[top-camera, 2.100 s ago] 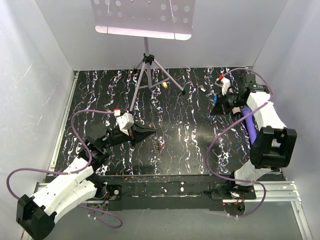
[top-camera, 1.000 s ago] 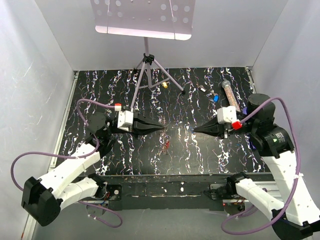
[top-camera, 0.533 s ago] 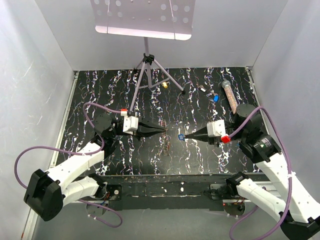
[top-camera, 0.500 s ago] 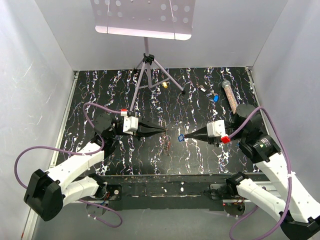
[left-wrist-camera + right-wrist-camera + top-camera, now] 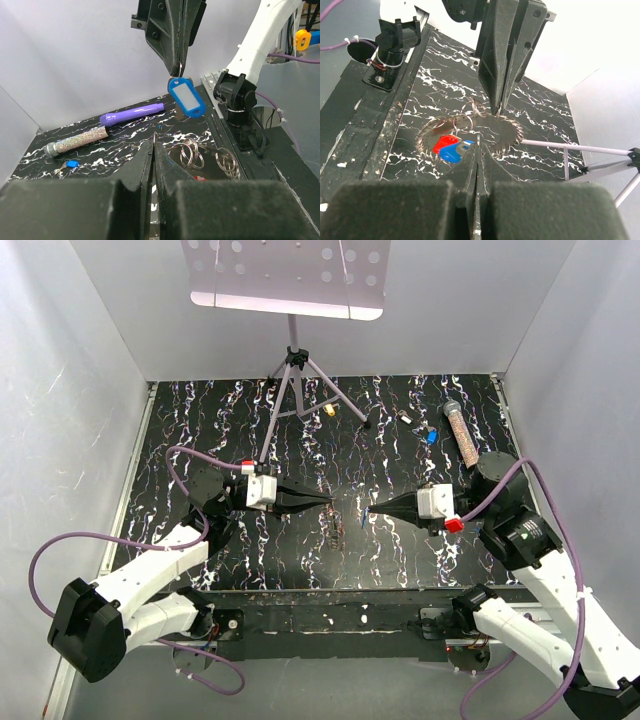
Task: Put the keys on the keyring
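Here the right tool (image 5: 180, 75) pinches a blue key (image 5: 186, 97) near the keyring (image 5: 333, 529); left tool (image 5: 327, 502) clenched.

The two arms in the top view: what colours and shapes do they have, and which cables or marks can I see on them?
Both the left arm and the right arm have white shells with black joints. A thin purple cable loops along each. Each wrist carries a white block with a small red mark. The black fingers taper to a point.
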Robot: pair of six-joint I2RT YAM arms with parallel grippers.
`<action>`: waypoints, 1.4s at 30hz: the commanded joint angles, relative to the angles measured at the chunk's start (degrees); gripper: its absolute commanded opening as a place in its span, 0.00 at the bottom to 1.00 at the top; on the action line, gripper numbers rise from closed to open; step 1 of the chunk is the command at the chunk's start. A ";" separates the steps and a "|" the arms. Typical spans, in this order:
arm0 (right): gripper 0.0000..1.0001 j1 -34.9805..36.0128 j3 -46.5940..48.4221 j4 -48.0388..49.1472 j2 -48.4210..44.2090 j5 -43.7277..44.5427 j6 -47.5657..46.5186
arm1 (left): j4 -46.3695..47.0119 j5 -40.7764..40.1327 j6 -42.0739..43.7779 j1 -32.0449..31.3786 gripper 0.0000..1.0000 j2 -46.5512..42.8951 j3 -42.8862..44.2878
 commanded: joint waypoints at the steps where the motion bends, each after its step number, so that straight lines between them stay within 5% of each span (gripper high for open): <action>1: 0.01 0.29 -0.45 2.50 -0.82 0.63 1.54 | 0.11 -0.33 1.40 0.13 0.00 -1.25 0.03; 6: 0.01 0.12 2.43 -1.43 1.63 10.54 12.16 | -2.35 -0.95 3.50 0.13 0.00 -1.78 0.02; 12: 0.01 -6.98 9.65 -25.31 9.62 16.53 16.66 | -8.41 -2.35 8.25 0.13 0.00 -4.06 0.03; 16: 0.01 -17.44 12.29 -43.51 19.28 21.09 11.67 | -10.87 -3.15 10.01 0.13 0.00 -5.65 -0.06; 22: 0.01 -26.51 10.10 -56.02 33.26 31.47 4.81 | -12.64 -3.85 10.89 0.13 0.00 -6.96 0.11; 30: 0.01 -28.01 6.05 -52.35 41.18 39.03 10.33 | -13.69 -4.03 11.60 0.13 0.00 -7.41 0.29; 42: 0.01 -28.53 14.57 -43.74 57.18 38.42 18.51 | -13.34 -4.46 11.24 0.13 0.00 -7.41 0.20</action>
